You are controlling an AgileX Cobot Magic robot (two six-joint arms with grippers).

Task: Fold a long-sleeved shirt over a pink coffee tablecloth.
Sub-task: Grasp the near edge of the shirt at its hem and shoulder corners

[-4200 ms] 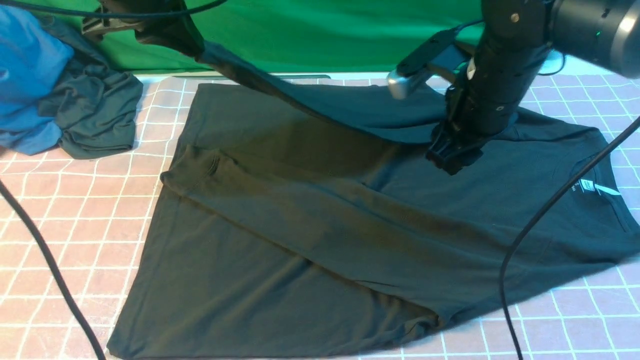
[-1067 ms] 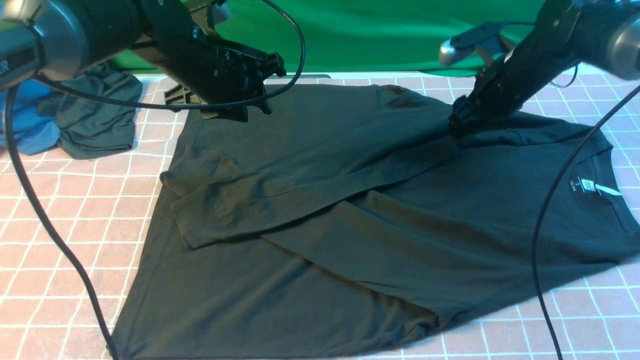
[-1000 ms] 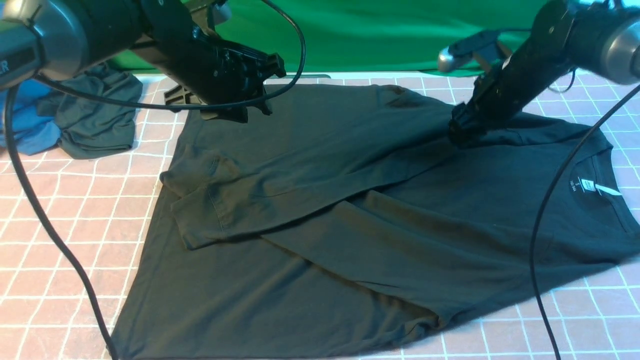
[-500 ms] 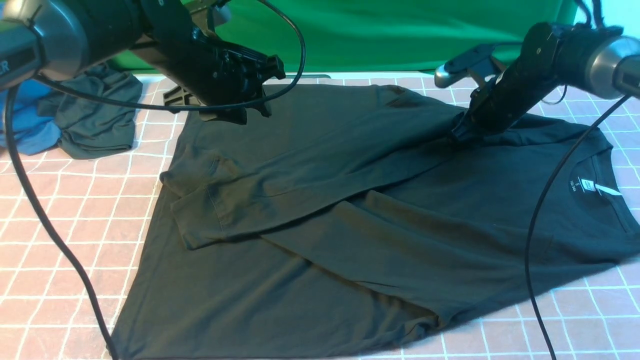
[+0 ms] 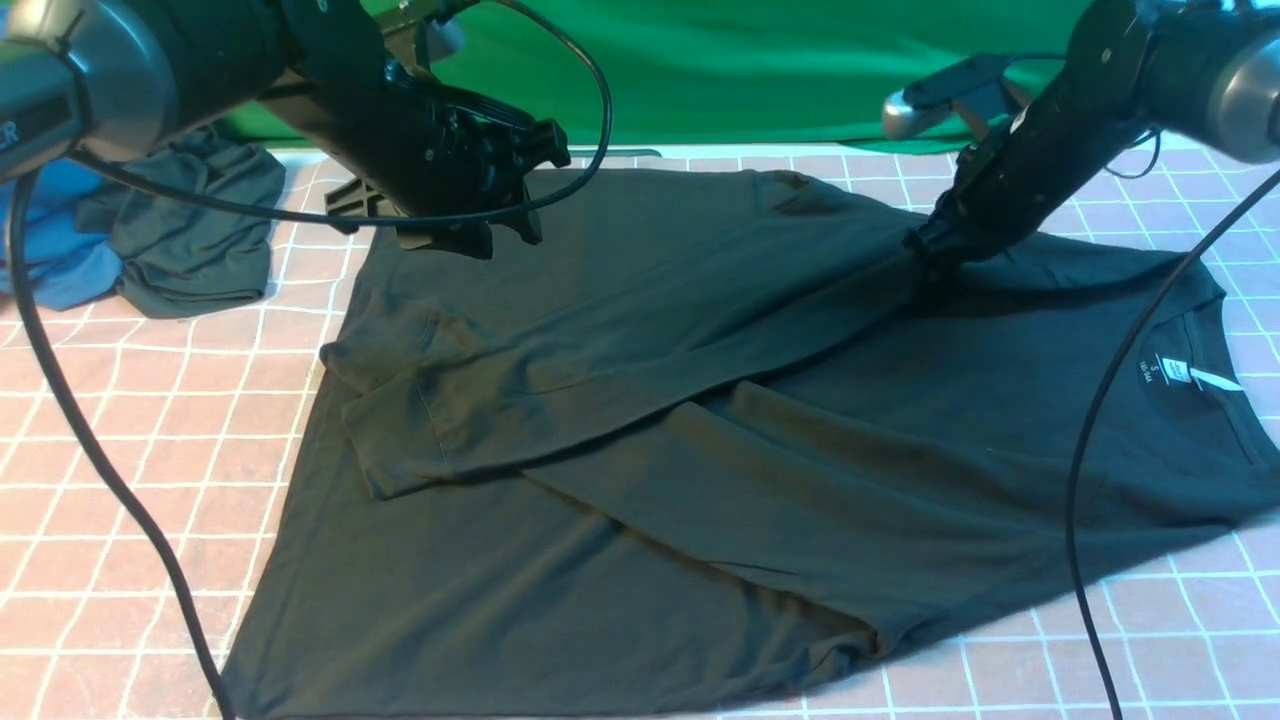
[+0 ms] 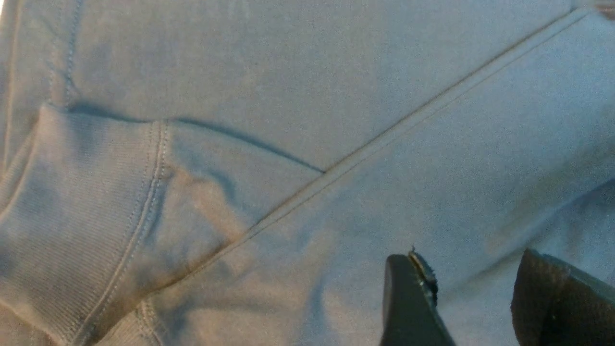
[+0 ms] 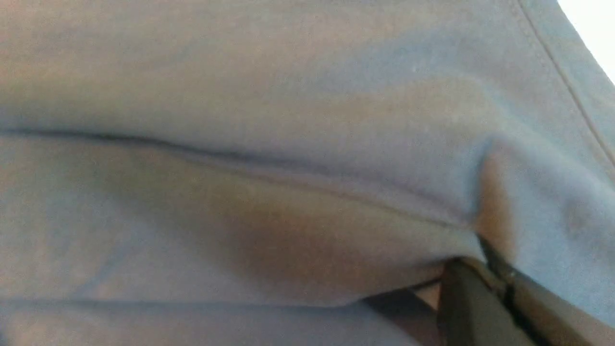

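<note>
The black long-sleeved shirt (image 5: 640, 420) lies spread on the pink coffee tablecloth (image 5: 150, 420), both sleeves folded across its body and its white neck label (image 5: 1185, 375) at the right. My right gripper (image 5: 925, 250) is shut on a pinch of shirt fabric near the far shoulder, and the cloth rises in a small tent there. In the right wrist view the closed right gripper (image 7: 499, 274) clamps a fold of the shirt (image 7: 240, 168). My left gripper (image 5: 525, 190) hovers open over the shirt's far left part. The left wrist view shows the left gripper (image 6: 468, 269) empty above the shirt (image 6: 288, 96) and a ribbed cuff (image 6: 72, 216).
A blue garment (image 5: 50, 150) and a smaller dark grey-green garment (image 5: 190, 230) lie bunched at the far left. A plain green cloth (image 5: 720, 70) hangs behind the table. Black cables (image 5: 1100, 450) run across the front of the view on both sides.
The far sleeve, earlier held up by my left gripper, now lies across the shirt. My right gripper has closed on the fabric near the shoulder and lifted it slightly. The left arm has moved down and a little sideways.
</note>
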